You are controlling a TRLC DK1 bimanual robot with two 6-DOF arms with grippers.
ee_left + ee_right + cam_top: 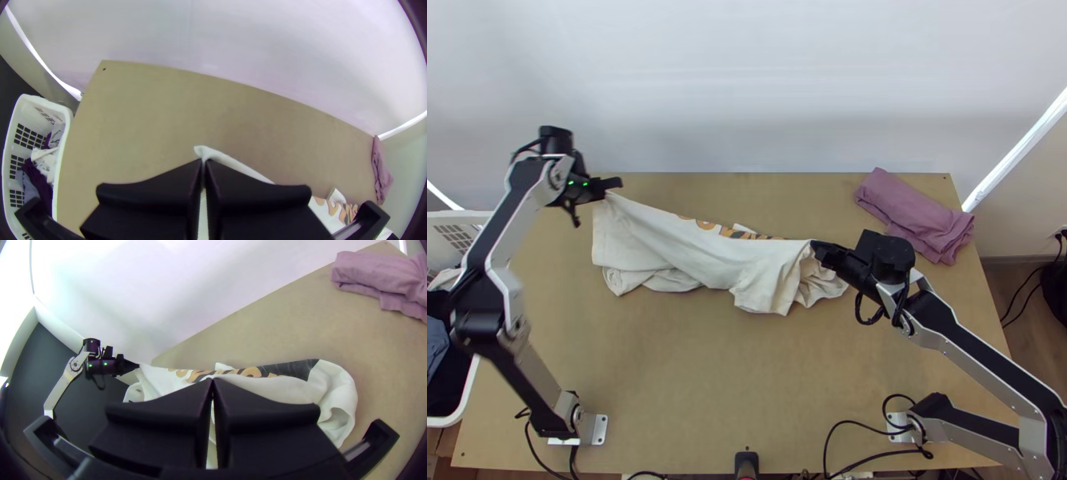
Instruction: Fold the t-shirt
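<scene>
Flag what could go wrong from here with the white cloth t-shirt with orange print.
The left black-fingered gripper pinches the t-shirt close to its edge, so the cloth might slip out. Near the right black-fingered gripper it bunches in loose folds, which could be laid down as creases.

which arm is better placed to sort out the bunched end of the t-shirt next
Right, probably: the right gripper grips the t-shirt beside that bunched end, while the left gripper holds the opposite end.
</scene>
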